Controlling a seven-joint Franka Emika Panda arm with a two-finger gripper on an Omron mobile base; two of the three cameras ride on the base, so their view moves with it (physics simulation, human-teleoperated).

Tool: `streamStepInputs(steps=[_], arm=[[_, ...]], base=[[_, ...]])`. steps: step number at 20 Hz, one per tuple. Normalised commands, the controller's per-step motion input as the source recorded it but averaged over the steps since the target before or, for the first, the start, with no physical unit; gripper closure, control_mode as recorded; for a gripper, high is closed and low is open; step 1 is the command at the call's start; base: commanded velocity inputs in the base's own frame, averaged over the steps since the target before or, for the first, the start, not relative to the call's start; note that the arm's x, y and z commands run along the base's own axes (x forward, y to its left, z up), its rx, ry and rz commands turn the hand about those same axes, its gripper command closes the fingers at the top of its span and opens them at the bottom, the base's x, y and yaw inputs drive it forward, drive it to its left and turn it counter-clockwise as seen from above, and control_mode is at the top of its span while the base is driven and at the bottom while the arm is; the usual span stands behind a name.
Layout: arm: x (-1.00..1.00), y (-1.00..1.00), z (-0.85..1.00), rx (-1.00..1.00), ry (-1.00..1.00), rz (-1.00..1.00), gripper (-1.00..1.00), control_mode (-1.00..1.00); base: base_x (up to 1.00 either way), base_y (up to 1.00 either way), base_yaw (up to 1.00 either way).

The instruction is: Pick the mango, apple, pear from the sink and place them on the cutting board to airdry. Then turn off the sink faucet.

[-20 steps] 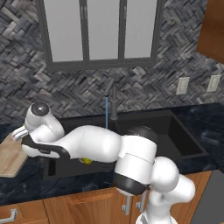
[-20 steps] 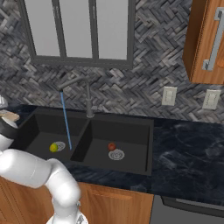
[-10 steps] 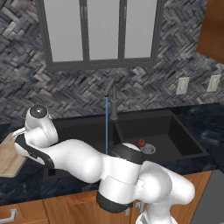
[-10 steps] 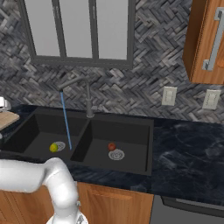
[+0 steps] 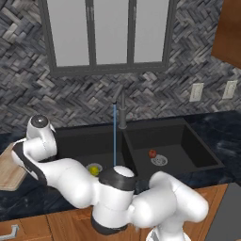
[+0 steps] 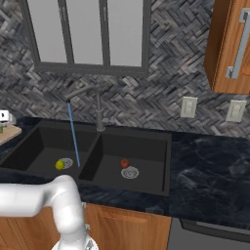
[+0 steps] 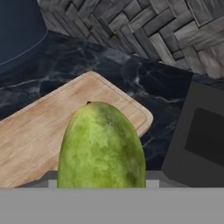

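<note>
- The cutting board (image 5: 10,169) lies on the counter (image 6: 210,161) just left of the sink (image 5: 197,150), its corner showing past the arm.
- Above the cutting board hangs the gripper (image 7: 101,186); its jaws are clamped on the mango (image 7: 101,146), a green elongated fruit, though the fingertips themselves are hidden, so contact is a judgement.
- In the sink's left basin sits the pear (image 5: 94,169), yellow-green, near the running water.
- At the sink's back rim stands the sink faucet (image 5: 122,109).
- In the sink's right basin rests the apple (image 5: 152,153), beside the drain.
- Step in hand: placing the mango. Next calls for lowering onto the board, then opening.
</note>
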Motion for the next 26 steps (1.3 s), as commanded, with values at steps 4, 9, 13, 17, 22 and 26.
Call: streamStepInputs(steps=[4, 9, 13, 17, 22, 26], arm=[[0.24, 0.17, -0.22, 0.00, 0.04, -0.02, 1.00, -1.00], [0.19, 0.19, -0.19, 0.00, 0.03, -0.02, 1.00, -1.00], [0.18, 0.21, -0.19, 0.00, 0.03, -0.03, 1.00, -1.00], [0.18, 0.20, -0.23, 0.00, 0.04, -0.03, 1.00, -1.00], [0.20, 0.23, -0.24, 0.00, 0.05, -0.03, -1.00, -1.00], [0.16, 0.12, -0.08, 0.00, 0.03, -0.04, -1.00, -1.00]], base=[[0.00, 0.00, 0.00], [0.00, 0.00, 0.00], [0.00, 0.00, 0.00], [0.00, 0.00, 0.00], [0.00, 0.00, 0.00], [0.00, 0.00, 0.00]])
